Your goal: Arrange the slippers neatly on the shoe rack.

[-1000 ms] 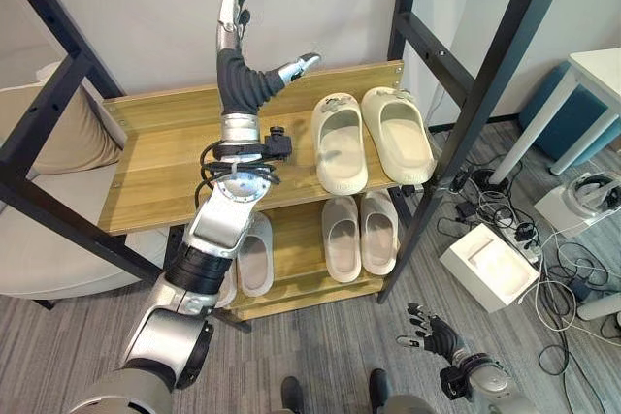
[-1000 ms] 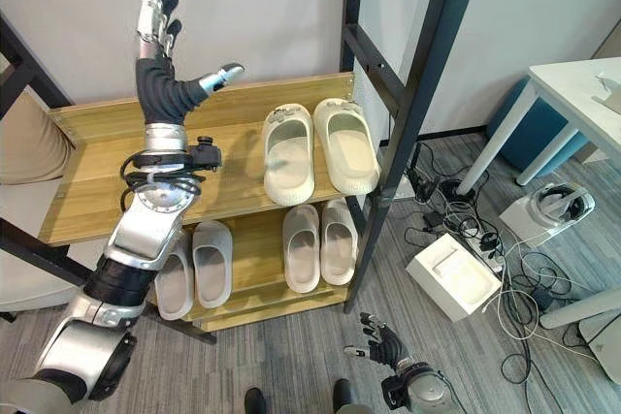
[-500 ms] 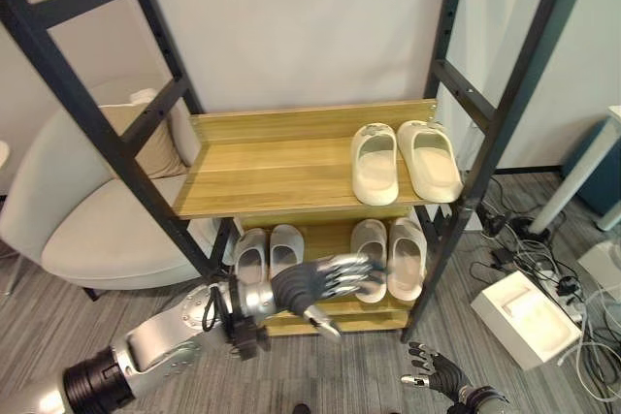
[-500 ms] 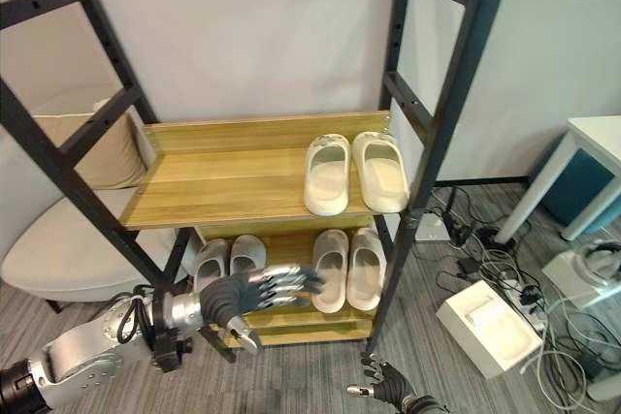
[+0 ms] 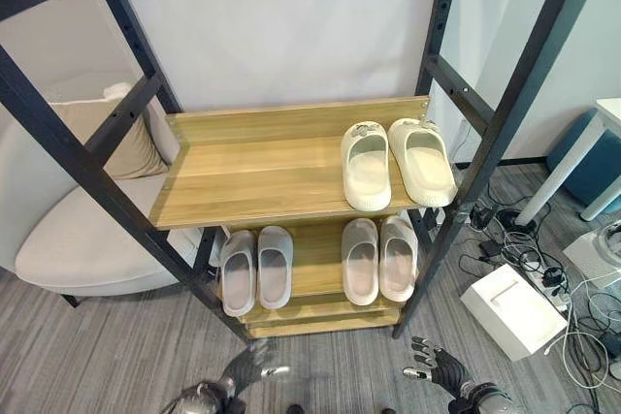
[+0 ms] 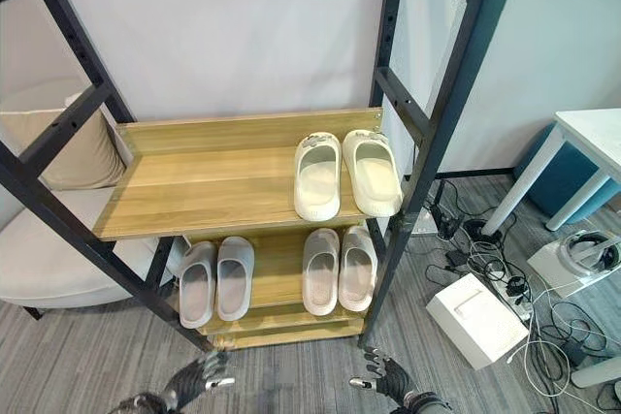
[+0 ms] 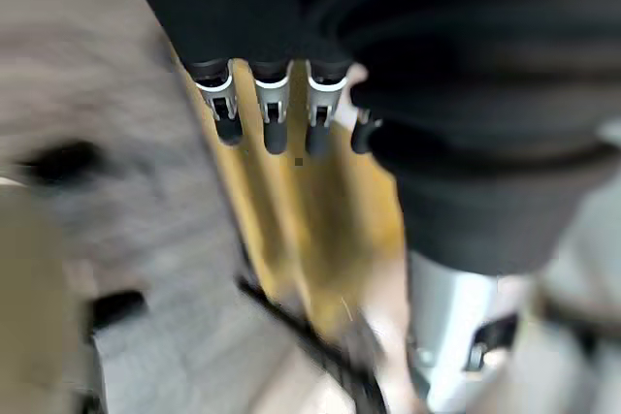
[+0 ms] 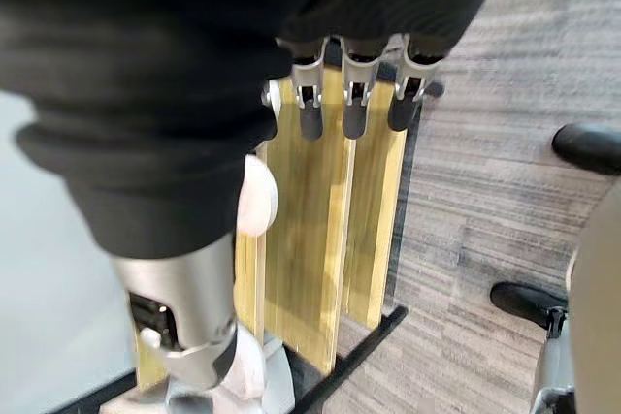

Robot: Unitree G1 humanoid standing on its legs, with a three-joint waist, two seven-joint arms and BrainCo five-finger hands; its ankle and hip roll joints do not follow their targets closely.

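The shoe rack has wooden shelves in a black frame. A cream pair of slippers [image 5: 367, 167] [image 5: 421, 160] lies side by side on the right of the upper shelf [image 5: 252, 176]. On the lower shelf [image 5: 310, 261] a grey pair [image 5: 256, 269] sits at the left and a pale beige pair [image 5: 378, 258] at the right. My left hand [image 5: 247, 370] hangs low over the carpet in front of the rack, open and holding nothing. My right hand [image 5: 437, 371] is also low, to the right, fingers spread and open. Straight fingers [image 8: 354, 99] point toward the rack's wood [image 8: 310, 239].
A beige armchair [image 5: 78, 239] with a cushion [image 5: 97, 138] stands left of the rack. On the floor at the right lie a white box [image 5: 509, 298] and tangled cables [image 5: 524, 249]. A white table [image 5: 606, 123] stands at the far right.
My left arm has come down from above the upper shelf to near the floor. The camera has pulled back. The slippers and my right hand have stayed put.
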